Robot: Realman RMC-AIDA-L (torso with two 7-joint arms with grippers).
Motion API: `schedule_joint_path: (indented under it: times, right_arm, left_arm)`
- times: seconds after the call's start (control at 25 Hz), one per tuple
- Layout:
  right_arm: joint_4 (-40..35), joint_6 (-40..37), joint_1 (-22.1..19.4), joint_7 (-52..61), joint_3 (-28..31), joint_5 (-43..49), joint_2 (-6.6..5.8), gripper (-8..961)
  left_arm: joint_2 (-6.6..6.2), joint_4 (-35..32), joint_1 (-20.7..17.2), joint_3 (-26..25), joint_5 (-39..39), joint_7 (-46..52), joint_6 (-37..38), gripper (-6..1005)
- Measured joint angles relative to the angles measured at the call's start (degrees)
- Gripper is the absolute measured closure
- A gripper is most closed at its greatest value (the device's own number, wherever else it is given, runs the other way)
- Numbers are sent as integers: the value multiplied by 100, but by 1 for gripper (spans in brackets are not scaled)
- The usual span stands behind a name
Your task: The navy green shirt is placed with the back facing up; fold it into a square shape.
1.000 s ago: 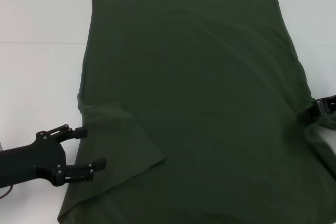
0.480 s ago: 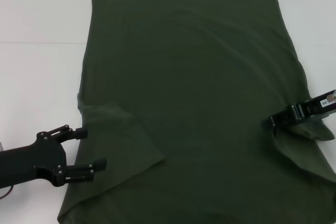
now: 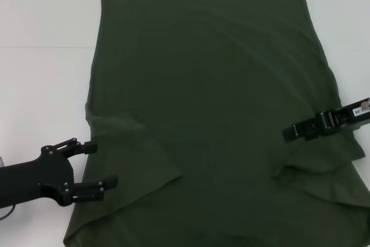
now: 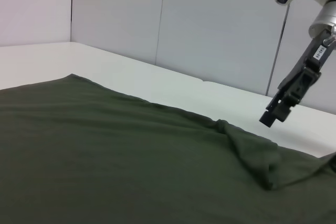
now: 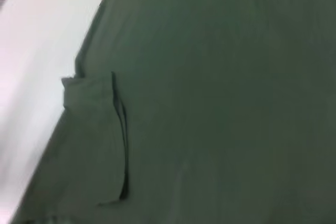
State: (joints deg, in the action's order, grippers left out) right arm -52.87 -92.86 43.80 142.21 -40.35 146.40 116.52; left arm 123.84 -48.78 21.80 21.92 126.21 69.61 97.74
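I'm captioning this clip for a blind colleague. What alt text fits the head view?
A dark green shirt lies flat on a white table, both sleeves folded inward over its body. The right gripper hangs over the shirt just above the right sleeve fold, while the left gripper, open, sits at the shirt's left edge beside the left sleeve fold.

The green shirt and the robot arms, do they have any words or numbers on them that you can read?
The navy green shirt: no words show on the side facing up.
Small white sticker on the arm behind the right gripper: dark marks, too small to read.
The same sticker in the left wrist view: also too small to read.
The left gripper: no label in view.
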Motion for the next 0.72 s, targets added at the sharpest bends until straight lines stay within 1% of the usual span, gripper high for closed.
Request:
schedule_joint_path:
  times: [0.04, 0.12, 0.24, 0.4, 0.48, 0.56, 0.64, 0.72]
  right_arm:
    - [41, -4, 0, 50, 47, -141, -9, 275]
    - [89, -7, -2, 70, 64, -250, -27, 266]
    - [299, -44, -52, 81, 118, -625, -118, 253]
    - [435, -28, -379, 96, 412, -925, -229, 250]
    - [510, 30, -601, 94, 671, -943, -310, 250]
    - [641, 83, -817, 98, 947, -945, -418, 250]
    - [851, 192, -1010, 137, 1163, -945, -587, 250]
    - [1008, 332, -1127, 180, 1227, -932, -742, 250]
  left_arm:
    - [0, 0, 0, 3, 0, 0, 2, 65]
    - [0, 0, 0, 6, 0, 0, 14, 65]
    - [0, 0, 0, 1, 0, 0, 33, 65]
    - [0, 0, -8, -31, 0, 0, 46, 65]
    - [-1, 0, -9, -34, 0, 0, 45, 65]
    - [0, 3, -9, -26, 0, 1, 42, 65]
    - [0, 8, -7, -7, 0, 5, 35, 65]
    - [0, 20, 6, 1, 0, 5, 27, 65]
